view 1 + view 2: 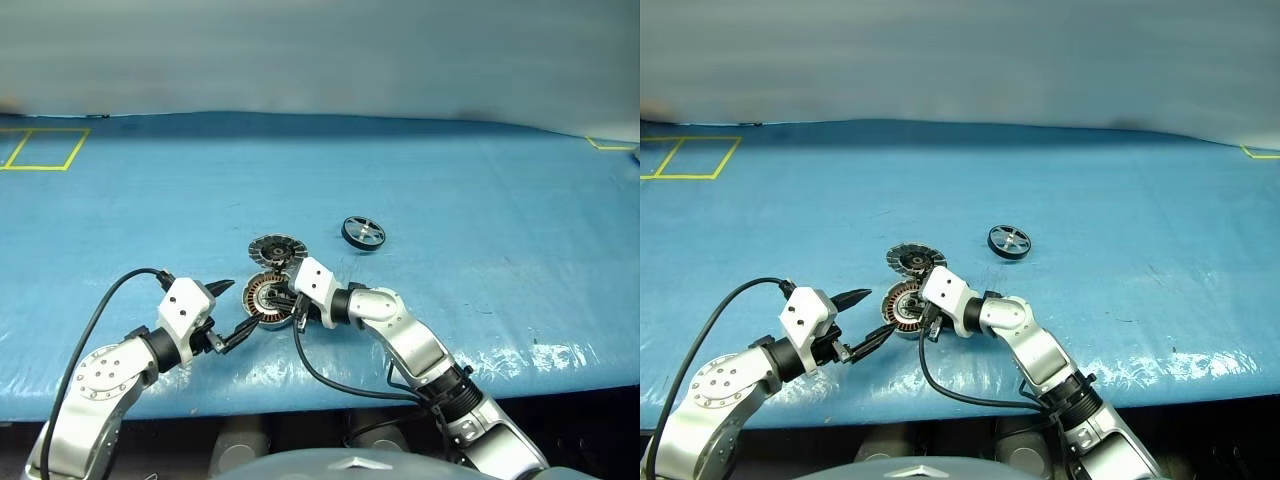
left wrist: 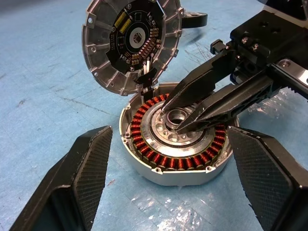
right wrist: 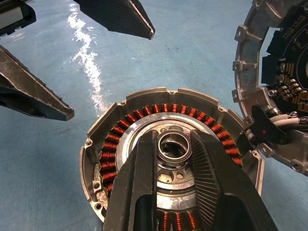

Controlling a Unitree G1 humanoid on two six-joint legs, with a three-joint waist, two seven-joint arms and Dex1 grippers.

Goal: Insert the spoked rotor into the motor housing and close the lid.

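The motor housing (image 1: 262,300) lies on the blue table, its copper windings (image 2: 144,144) ringing a silver hub (image 3: 173,145). Its lid (image 1: 277,250) stands swung open at the far edge, inner side showing (image 2: 132,43). My right gripper (image 3: 173,139) reaches in from the right, its two black fingers (image 2: 211,103) shut on the hub's raised centre ring. My left gripper (image 1: 238,308) is open just left of the housing, its fingers (image 2: 89,168) spread on either side without touching. The spoked rotor (image 1: 363,233) lies flat further back to the right, apart from both grippers.
Blue sheet covers the table (image 1: 480,220); its front edge runs close below the arms. Yellow tape squares (image 1: 45,148) mark the far left, and a yellow corner (image 1: 612,146) the far right. Black cables (image 1: 320,375) hang from both wrists.
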